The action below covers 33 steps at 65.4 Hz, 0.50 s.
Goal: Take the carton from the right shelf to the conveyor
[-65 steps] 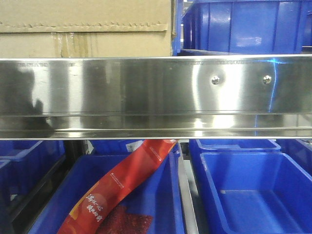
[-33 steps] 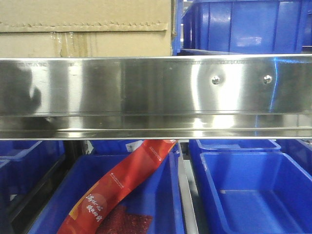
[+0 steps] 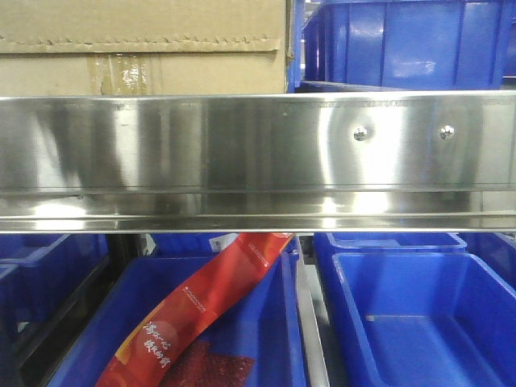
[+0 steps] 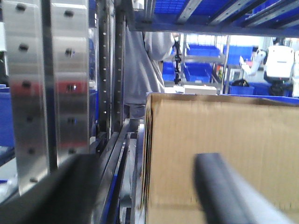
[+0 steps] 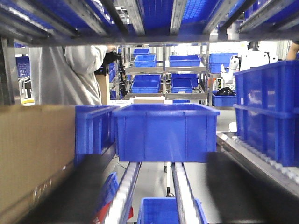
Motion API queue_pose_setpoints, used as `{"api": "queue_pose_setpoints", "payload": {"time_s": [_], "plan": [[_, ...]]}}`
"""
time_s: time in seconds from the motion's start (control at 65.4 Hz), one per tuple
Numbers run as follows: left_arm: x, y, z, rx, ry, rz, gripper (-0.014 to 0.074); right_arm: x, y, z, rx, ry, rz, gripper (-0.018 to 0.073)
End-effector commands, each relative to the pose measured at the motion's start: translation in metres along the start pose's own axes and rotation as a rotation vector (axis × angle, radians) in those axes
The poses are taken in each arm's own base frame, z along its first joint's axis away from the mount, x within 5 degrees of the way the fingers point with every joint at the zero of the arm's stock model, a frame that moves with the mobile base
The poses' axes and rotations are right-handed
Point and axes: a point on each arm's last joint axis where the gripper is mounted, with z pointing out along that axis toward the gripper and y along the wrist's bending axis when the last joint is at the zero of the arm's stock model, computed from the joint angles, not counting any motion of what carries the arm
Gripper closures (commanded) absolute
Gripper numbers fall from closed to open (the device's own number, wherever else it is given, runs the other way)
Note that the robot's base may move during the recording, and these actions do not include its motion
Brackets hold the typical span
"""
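Note:
The brown carton stands on the right shelf behind its shiny steel rail, at the upper left. In the left wrist view the carton fills the right half. My left gripper is open, and the carton's near left corner lies between its blurred dark fingers. In the right wrist view the carton sits at the left edge. My right gripper is open to the right of the carton, with nothing between its fingers. The conveyor is out of view.
Blue bins stand right of the carton on the same shelf, one directly ahead of the right gripper. Lower bins hold a red packet. A perforated steel upright rises left. A person in grey stands behind.
The front view has shifted slightly, so the rail's screws sit a little further right. The dark reflection on the rail's left end has faded. The carton has not moved.

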Motion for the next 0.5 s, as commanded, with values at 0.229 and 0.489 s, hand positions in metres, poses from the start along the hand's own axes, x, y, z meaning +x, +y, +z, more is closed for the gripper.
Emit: {"api": "queue_pose_setpoints", "payload": {"time_s": [0.229, 0.489], "plan": [[-0.064, -0.019, 0.057, 0.19, 0.166, 0.061, 0.0102, -0.031, 0.003, 0.052, -0.028, 0.113, 0.073, -0.0009], [-0.1, -0.057, 0.123, 0.363, 0.312, 0.121, 0.0102, -0.067, 0.031, 0.103, -0.241, 0.269, 0.097, -0.0009]]}}
